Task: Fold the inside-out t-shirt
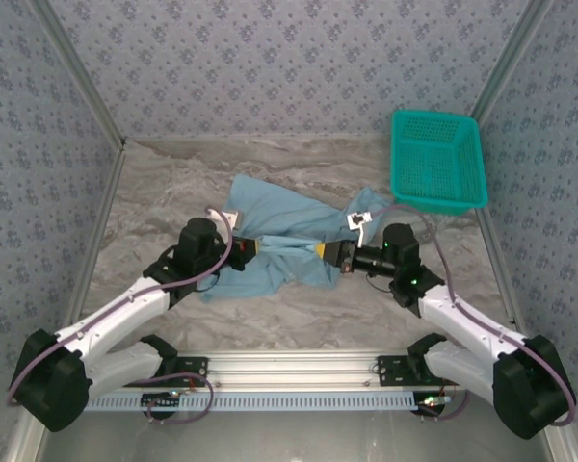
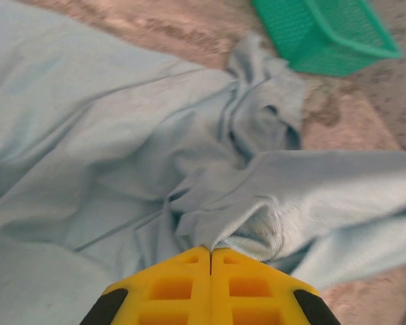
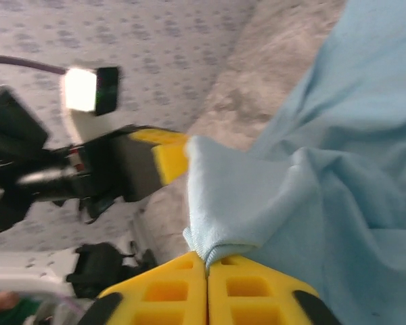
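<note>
Well to the left of the teal basket (image 1: 433, 115), the left gripper (image 2: 210, 252) is seen with its yellow fingers pressed together on a ribbed, stitched edge of the inside-out t-shirt (image 1: 279, 229), so that the cloth is pinched, not merely touched. The shirt is spread in a rumpled heap on the marbled grey table (image 1: 164, 183), left of and nearer than the basket and apart from it. The fabric is shown as a soft, matte light-blue knit, thrown into long loose folds, with visible seams that fit a garment turned inside out. A band of it is drawn fairly taut between the two grippers, which is judged to be the reason for the facing grips: an edge is being stretched level so that it can be laid over or straightened for a fold. Closer to the basket, the right gripper (image 3: 207, 261) is likewise clamped shut on a doubled corner of the cloth, which is bunched just above its fingertips. A small white piece beside this gripper is the mount of its wrist camera. Farthest right, the basket is seen as rigid plastic mesh, rectangular, with sloping walls.
</note>
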Controlling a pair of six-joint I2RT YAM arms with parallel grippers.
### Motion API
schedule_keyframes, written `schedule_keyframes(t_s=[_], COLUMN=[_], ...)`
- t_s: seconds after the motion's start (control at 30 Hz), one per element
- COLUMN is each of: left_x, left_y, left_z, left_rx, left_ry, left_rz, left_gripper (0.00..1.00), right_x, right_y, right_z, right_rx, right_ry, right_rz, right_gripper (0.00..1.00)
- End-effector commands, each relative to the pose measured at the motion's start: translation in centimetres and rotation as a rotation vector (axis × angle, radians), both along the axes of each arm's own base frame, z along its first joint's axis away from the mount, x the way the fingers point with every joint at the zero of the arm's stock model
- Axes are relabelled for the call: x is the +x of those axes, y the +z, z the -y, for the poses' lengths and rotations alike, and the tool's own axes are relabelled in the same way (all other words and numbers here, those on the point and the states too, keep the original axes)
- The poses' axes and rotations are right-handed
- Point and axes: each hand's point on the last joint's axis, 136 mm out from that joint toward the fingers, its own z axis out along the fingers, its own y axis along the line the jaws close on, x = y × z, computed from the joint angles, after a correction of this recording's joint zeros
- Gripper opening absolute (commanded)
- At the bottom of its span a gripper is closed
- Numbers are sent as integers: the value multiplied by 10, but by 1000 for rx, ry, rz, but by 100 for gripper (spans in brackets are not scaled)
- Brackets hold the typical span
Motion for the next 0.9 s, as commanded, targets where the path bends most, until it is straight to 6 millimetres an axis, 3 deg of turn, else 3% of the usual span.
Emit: schedule_keyframes(t_s=[0.0,0.1,0.2,0.3,0.4,0.57,0.87], left_x=[-22,-30,-28,-26,-25,-25,-27], left_y=[43,52,48,46,43,43,42], left_z=[25,31,29,28,29,30,31], left_rx=[-173,-207,-188,-177,-168,-162,-147], left_ry=[-199,-262,-241,-231,-228,-226,-237], left_rz=[98,113,103,95,83,82,82], left_gripper=[0,0,0,0,0,0,0], right_x=[14,22,20,9,-10,-14,14], right_y=[-36,-48,-47,-30,-14,-28,-26], right_z=[36,58,71,53,15,-20,-6], right_rx=[-330,-464,-634,-658,-579,-595,-836], right_ry=[-177,-287,-302,-208,-56,31,-133], right_rz=[-62,-109,-61,74,179,184,323], right_gripper=[20,26,30,32,32,28,44])
